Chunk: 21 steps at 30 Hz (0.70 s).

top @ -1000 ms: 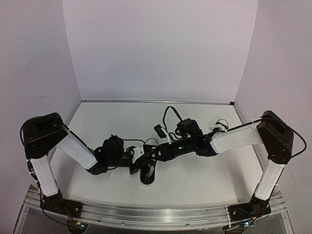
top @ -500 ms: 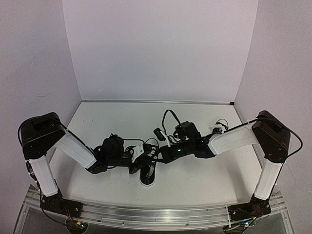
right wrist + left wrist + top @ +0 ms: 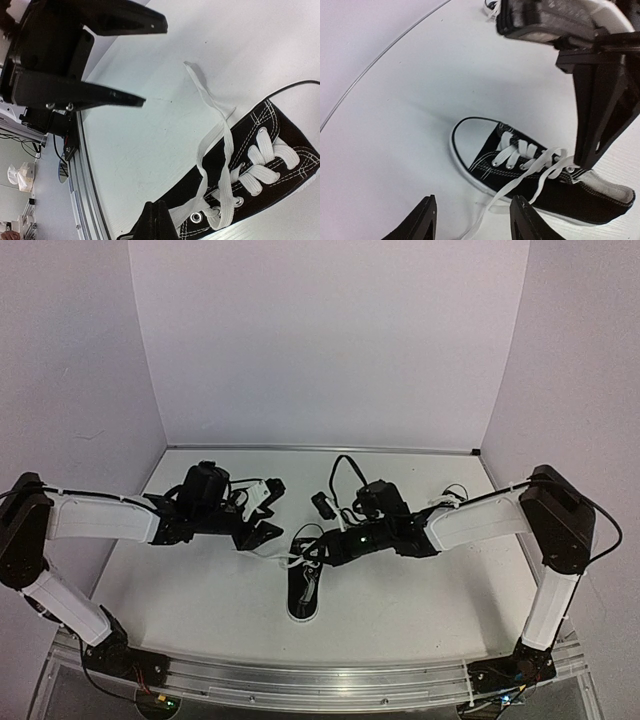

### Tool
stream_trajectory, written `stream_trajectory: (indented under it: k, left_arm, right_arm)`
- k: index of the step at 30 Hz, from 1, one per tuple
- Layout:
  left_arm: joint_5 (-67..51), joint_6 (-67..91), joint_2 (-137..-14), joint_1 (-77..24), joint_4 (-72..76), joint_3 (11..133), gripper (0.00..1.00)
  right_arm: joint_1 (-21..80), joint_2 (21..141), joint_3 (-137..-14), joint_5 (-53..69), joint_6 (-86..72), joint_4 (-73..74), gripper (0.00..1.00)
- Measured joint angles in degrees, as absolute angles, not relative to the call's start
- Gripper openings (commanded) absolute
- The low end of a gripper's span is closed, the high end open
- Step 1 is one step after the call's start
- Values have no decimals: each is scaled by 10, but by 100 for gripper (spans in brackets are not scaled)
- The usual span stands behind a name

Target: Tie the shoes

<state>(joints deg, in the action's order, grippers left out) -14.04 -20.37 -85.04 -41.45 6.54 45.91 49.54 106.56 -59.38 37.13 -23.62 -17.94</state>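
Observation:
One black shoe (image 3: 303, 592) with a white sole lies on the table between the arms, toe toward the far edge. It also shows in the left wrist view, shoe (image 3: 520, 170), and in the right wrist view, shoe (image 3: 260, 165). My right gripper (image 3: 314, 554) is shut at the top eyelets, and a white lace (image 3: 210, 210) runs out of its closed fingertips (image 3: 160, 222). My left gripper (image 3: 270, 512) stands open to the shoe's left and back. The other lace (image 3: 505, 192) trails loose on the table between its fingers (image 3: 522, 220). The second shoe (image 3: 450, 498) is mostly hidden behind the right arm.
White walls close in the table at the back and both sides. A metal rail (image 3: 320, 680) runs along the near edge. A black cable (image 3: 345, 475) loops above the right wrist.
My left gripper opened, let go of its lace and drew back to the left, away from the shoe. My right gripper closed on a lace at the eyelets.

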Motion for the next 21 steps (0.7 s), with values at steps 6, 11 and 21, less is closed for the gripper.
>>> stream_trajectory:
  k: [6, 11, 21]
  left_arm:
    - [-102, -231, -906, -385, -72, 520, 51]
    - [-90, -247, -975, -370, -163, 559, 49]
    - [-86, -264, -1056, -369, -243, 624, 49]
  right_arm:
    - [495, 1066, -603, 368, -237, -169, 0]
    - [495, 1066, -604, 367, -237, -156, 0]
    - [495, 1066, -604, 367, -238, -149, 0]
